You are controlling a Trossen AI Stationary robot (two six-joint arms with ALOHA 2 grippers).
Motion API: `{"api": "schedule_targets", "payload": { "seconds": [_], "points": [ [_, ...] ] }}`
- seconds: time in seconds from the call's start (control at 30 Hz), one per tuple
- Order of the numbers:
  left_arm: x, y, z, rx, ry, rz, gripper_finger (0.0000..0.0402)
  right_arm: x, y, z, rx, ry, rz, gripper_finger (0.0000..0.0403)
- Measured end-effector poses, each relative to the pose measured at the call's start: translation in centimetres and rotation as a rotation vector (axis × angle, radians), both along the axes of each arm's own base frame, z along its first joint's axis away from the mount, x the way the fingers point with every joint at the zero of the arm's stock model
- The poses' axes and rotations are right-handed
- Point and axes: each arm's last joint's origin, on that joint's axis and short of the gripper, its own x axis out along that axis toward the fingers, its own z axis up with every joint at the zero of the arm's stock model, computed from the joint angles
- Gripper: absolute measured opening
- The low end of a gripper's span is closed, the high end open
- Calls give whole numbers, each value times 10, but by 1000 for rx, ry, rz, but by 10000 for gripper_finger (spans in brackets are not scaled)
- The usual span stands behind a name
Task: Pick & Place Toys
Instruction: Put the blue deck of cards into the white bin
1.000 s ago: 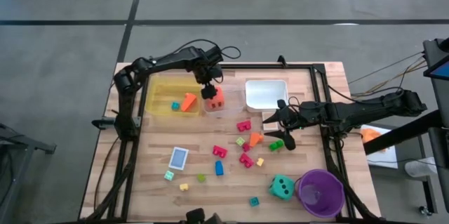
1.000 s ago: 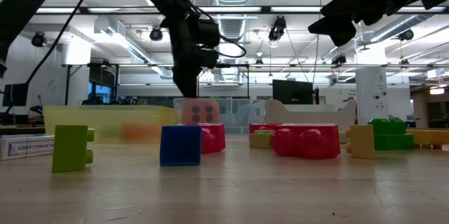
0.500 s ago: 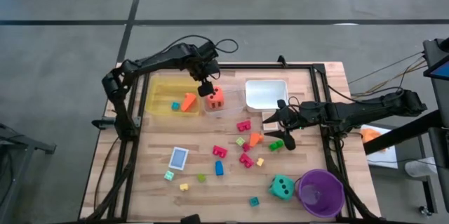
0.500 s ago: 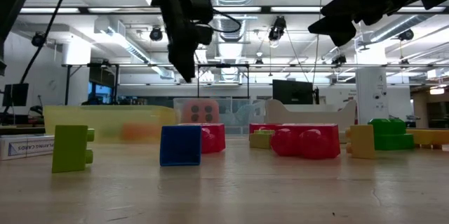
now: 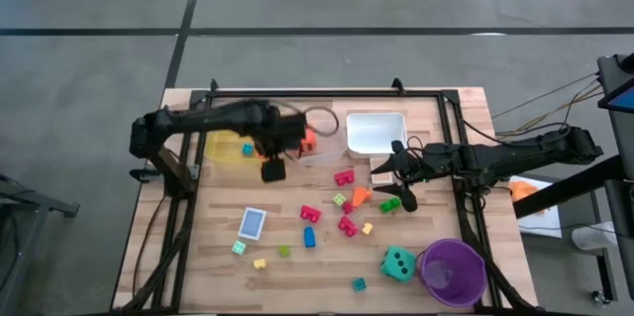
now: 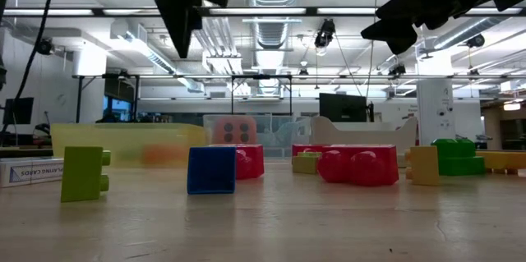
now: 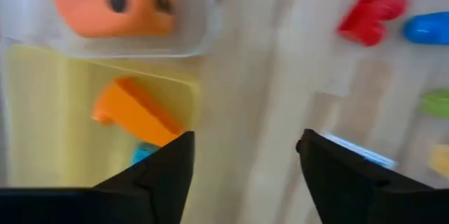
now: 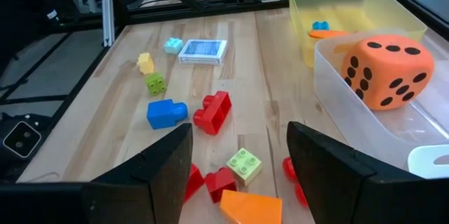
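The orange dice [image 7: 112, 3] sat in the clear tray [image 7: 203, 20]. The left gripper [image 7: 242, 157], empty and open, hung beside that tray. Next it probably needed another toy. The right gripper [image 8: 238, 161] waited open near that tray.

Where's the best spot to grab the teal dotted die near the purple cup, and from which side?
Probably straight from above, with the jaws closing on two opposite flat side faces of the teal die. It sits flat on the table. Avoid the side facing the purple cup, which stands close beside it.
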Motion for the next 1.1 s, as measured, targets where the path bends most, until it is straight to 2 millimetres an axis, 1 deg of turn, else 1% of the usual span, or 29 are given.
{"api": "schedule_targets", "payload": {
  "seconds": [0.1,0.2,0.4,0.5,0.6,0.67,0.73,0.87,1.0,1.1],
  "points": [
    [0,-27,2,-7,-16,42,212,0,0,0,9,1,-4,230],
    [-2,-51,-4,5,-22,179,193,0,0,0,35,4,-14,230],
    [-20,-94,-30,31,59,310,165,0,0,0,55,7,-22,230],
    [-28,-108,-44,52,98,387,161,0,0,0,55,5,-24,230],
    [-37,-112,-60,105,127,538,160,0,-1,0,46,2,-49,230],
    [-42,-110,-71,136,147,689,160,0,-1,0,38,1,-69,230],
    [-49,-106,-80,162,197,789,160,0,-2,0,36,0,-74,230],
    [-60,-96,-97,191,281,827,160,0,-2,0,36,0,-73,230],
    [-67,-95,-110,195,323,829,162,0,-1,0,36,1,-72,230],
    [-70,-94,-115,199,339,835,182,0,-1,0,35,1,-72,230]
  ]
}}
